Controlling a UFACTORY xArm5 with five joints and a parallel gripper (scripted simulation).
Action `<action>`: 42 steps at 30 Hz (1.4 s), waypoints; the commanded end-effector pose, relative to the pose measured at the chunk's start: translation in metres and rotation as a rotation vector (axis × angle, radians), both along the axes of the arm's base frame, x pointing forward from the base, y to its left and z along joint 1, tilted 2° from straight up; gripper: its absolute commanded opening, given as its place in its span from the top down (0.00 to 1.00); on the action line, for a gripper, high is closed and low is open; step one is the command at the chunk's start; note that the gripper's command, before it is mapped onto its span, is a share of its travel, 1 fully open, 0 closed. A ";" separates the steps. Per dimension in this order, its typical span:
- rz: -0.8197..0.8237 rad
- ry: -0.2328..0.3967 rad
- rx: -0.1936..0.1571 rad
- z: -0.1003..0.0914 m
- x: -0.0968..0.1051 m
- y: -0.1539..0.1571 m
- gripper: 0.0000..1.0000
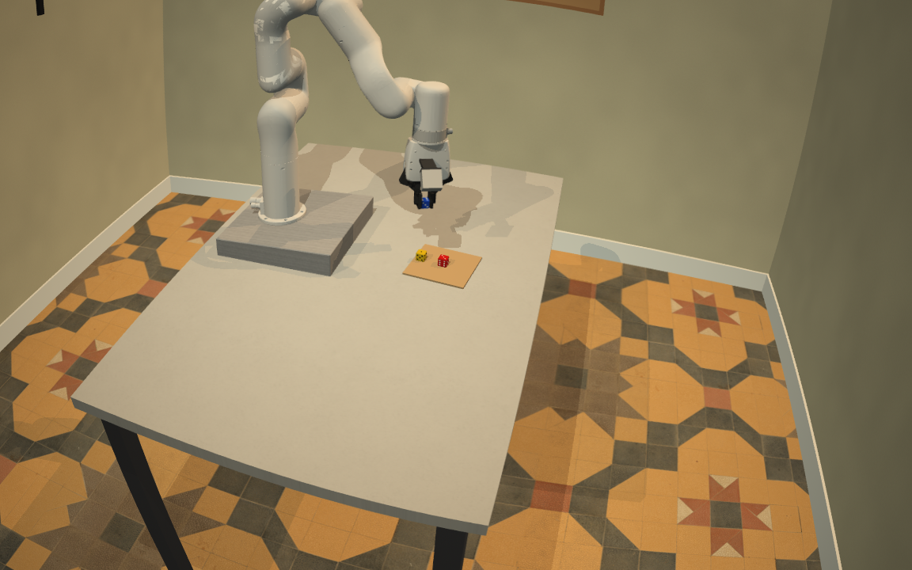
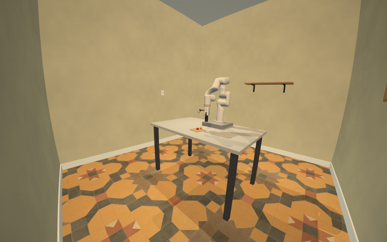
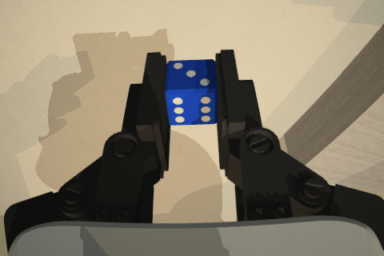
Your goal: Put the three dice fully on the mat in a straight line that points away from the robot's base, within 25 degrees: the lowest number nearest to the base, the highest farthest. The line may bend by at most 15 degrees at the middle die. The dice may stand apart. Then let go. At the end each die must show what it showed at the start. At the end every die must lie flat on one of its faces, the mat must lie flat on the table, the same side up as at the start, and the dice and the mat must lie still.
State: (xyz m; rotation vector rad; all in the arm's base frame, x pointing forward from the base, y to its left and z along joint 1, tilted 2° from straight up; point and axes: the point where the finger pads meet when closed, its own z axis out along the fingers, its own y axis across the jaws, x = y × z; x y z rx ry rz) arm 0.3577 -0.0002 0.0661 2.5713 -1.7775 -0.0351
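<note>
My gripper (image 1: 426,203) (image 3: 192,77) (image 2: 206,119) is shut on the blue die (image 1: 426,202) (image 3: 191,92) and holds it above the table, behind the mat. The die shows six on top and three toward the wrist camera. The orange mat (image 1: 457,272) (image 2: 194,129) lies flat on the table. A yellow die (image 1: 420,255) (image 2: 200,128) sits at the mat's near-base edge. A red die (image 1: 442,260) (image 2: 197,128) sits on the mat beside it, farther from the base.
The arm stands on a grey base block (image 1: 296,230) (image 2: 219,124) at the table's back left. The table (image 1: 289,368) (image 2: 243,141) has its edge just right of the mat. A wall shelf (image 2: 268,83) hangs far off.
</note>
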 end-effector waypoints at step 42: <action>-0.550 0.003 -0.010 -0.031 0.108 -0.090 0.85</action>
